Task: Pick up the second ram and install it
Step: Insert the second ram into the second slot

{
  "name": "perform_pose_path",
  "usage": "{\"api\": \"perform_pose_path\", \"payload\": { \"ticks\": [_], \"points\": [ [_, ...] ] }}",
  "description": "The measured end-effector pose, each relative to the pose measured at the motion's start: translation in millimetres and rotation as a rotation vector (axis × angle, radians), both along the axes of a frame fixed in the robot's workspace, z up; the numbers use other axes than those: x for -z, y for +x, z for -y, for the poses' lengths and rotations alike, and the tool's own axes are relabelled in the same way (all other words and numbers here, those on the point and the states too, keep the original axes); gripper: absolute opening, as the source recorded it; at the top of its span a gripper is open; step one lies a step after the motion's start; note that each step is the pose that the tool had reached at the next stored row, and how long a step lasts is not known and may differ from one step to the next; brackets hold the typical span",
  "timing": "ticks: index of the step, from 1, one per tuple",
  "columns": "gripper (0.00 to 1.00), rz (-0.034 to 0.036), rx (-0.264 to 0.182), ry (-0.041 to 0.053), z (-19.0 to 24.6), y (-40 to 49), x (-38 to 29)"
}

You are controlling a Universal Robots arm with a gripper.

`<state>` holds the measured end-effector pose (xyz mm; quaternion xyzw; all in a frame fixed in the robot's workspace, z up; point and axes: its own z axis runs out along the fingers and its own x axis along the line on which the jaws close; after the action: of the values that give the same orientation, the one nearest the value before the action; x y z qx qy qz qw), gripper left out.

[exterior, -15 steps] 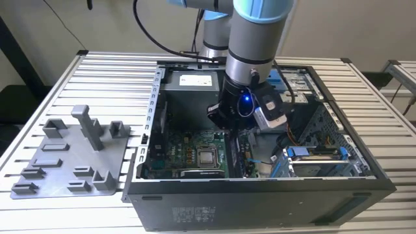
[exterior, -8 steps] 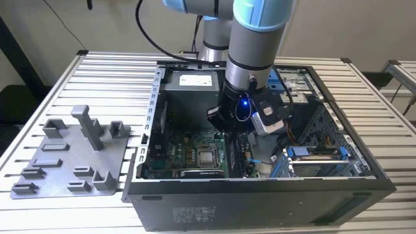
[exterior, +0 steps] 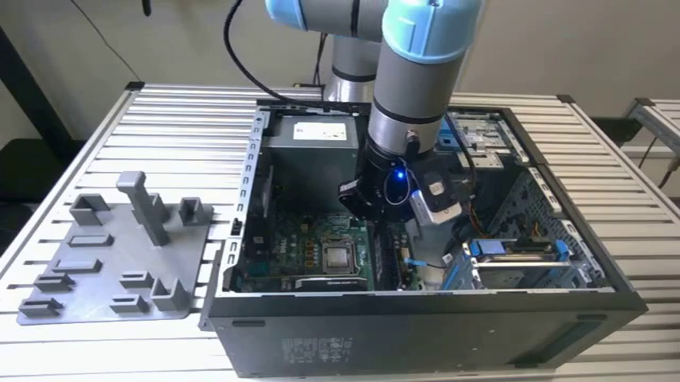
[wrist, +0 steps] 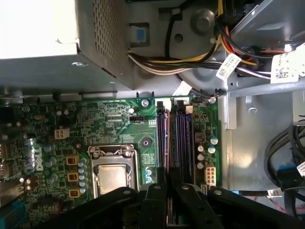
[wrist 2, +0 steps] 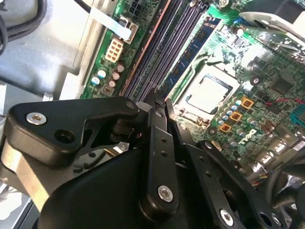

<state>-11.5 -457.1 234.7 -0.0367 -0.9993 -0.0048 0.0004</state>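
Note:
My gripper (exterior: pixel 384 227) is lowered into the open computer case (exterior: pixel 425 326), over the motherboard (exterior: pixel 308 251). In the first wrist view the gripper (wrist: pixel 170 193) stands just over the near end of the long dark memory slots (wrist: pixel 174 138). Its fingers (wrist: pixel 157 200) are drawn close on a thin dark edge, the second ram (wrist: pixel 170 212), lined up with the slots. In the second wrist view the gripper (wrist 2: pixel 158 98) hangs over the same slots (wrist 2: pixel 157 52), beside the silver processor (wrist 2: pixel 209 93).
A grey moulded tray (exterior: pixel 107 263) with upright posts lies on the slatted table at the exterior view's left. Inside the case are the power supply (wrist: pixel 47 43), bundled cables (wrist: pixel 190 62) and a drive cage (exterior: pixel 521 255) close by the arm.

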Motion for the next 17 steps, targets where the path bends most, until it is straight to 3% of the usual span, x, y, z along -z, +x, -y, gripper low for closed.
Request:
{"api": "perform_pose_path", "payload": {
  "ticks": [6,17],
  "points": [
    [0.14,-0.0010,0.000,0.0000,0.0,0.3,7.1],
    [0.14,-0.0010,0.000,-0.0001,3.2,0.4,9.8]
  ]
}}
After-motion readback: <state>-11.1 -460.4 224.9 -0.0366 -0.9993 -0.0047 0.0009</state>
